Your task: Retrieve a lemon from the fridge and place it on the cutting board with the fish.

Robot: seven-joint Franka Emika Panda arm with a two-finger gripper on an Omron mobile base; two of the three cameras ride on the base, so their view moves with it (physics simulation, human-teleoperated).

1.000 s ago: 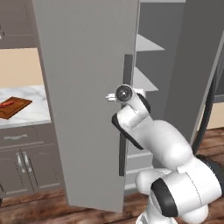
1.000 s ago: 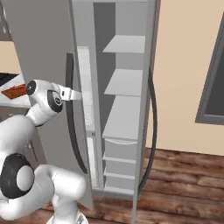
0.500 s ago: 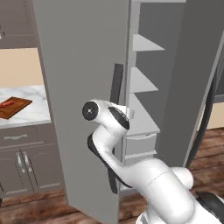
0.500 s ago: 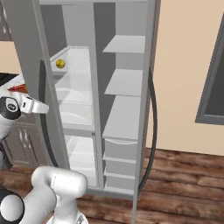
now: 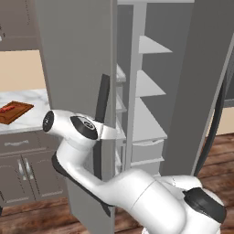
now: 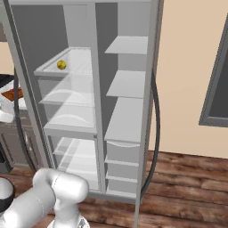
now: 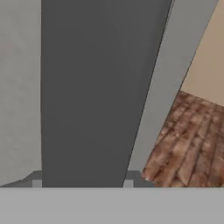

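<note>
The grey fridge (image 6: 100,111) stands with both doors swung open. A small yellow lemon (image 6: 61,65) rests on its upper left clear shelf. My gripper (image 5: 109,133) is at the left door's long dark handle (image 5: 102,114), shut on it. In the hand view the handle (image 7: 87,96) runs between my two fingertips (image 7: 37,180), and the gripper (image 7: 83,181) straddles it. The reddish-brown cutting board (image 5: 14,112) lies on the marble counter at the far left, with the red fish (image 5: 7,109) on it. A corner of the board (image 6: 13,94) peeks past the door edge.
The open left door (image 5: 77,68) has my hand on its outer side, the same side as the counter (image 5: 27,98). Brown-grey cabinets (image 5: 18,169) sit under the counter. The right door (image 5: 205,82) is open too, with a curved dark handle (image 6: 155,133). Wooden floor (image 6: 187,187) spreads before the fridge.
The left door has swung open wider, with my hand moving leftward along with its handle. The fridge's left compartment and the lemon have come into sight in the right base view.
</note>
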